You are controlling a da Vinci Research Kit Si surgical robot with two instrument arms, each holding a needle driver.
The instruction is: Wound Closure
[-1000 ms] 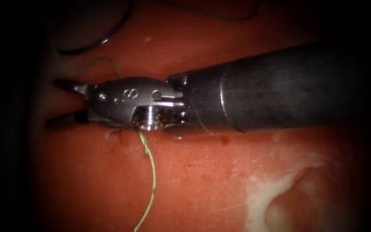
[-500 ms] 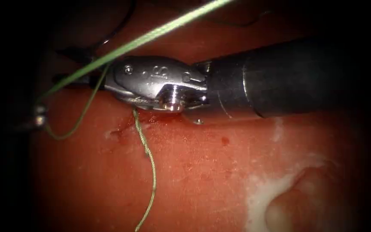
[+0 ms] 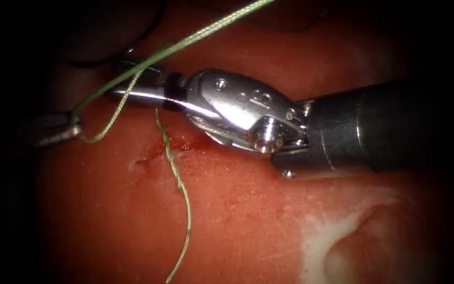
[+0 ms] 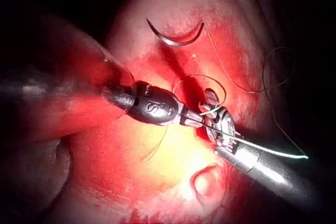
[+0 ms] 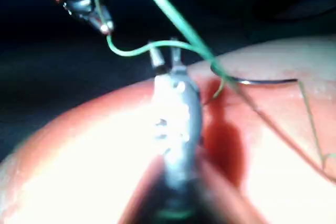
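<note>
The left tool (image 3: 72,129) clenches the green thread (image 3: 185,43) at the endoscope view's left; the right tool (image 3: 132,84) stands parted, empty; the needle (image 4: 175,36) lies loose on the tissue (image 3: 248,221).

The right pincer (image 3: 132,87) reaches leftward with jaws parted, while the left pincer (image 3: 72,126) is clamped shut.

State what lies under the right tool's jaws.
Wet tissue with red fluid, where a thread strand rises. The right tool covers the tissue beneath it; the left tool grips thread. The needle lies on tissue.
</note>
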